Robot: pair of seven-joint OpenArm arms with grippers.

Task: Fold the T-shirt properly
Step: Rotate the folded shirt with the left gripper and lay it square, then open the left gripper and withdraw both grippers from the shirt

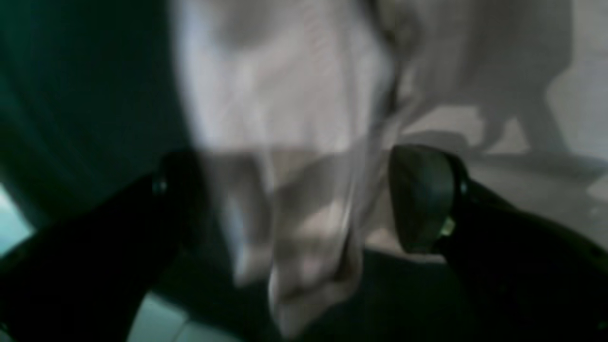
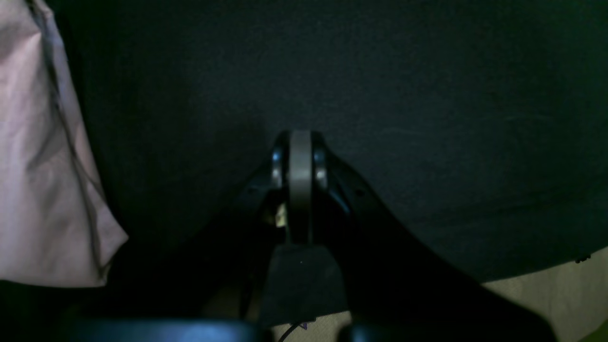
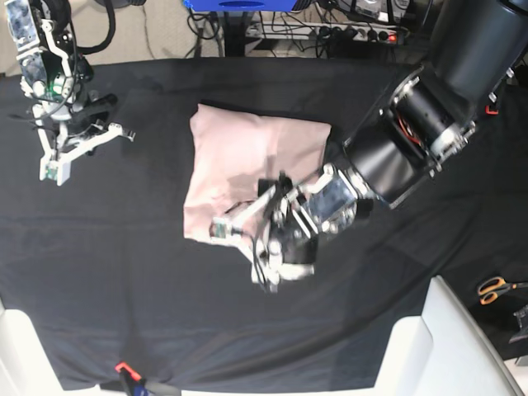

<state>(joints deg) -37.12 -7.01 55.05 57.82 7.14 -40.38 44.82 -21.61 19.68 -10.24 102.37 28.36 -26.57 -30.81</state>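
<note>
T-shirt [image 3: 247, 161] sits folded into a rough rectangle mid-desk on the black cloth [image 3: 148, 280]. Left end effector [image 1: 304, 199] is at its near edge, jaws spread wide, a blurred fold of pink fabric between them, not clamped. Right end effector [image 2: 300, 161] is closed on nothing, well off to the side over the cloth.

Setting: robotics lab or workshop. Evidence: a table draped in black cloth [image 3: 165, 280]; power strips [image 3: 363, 33] and tangled cables ran beyond its far edge; a blue bin [image 3: 239, 4] stood there too; orange-handled scissors [image 3: 495, 289] lay off its right edge.
</note>
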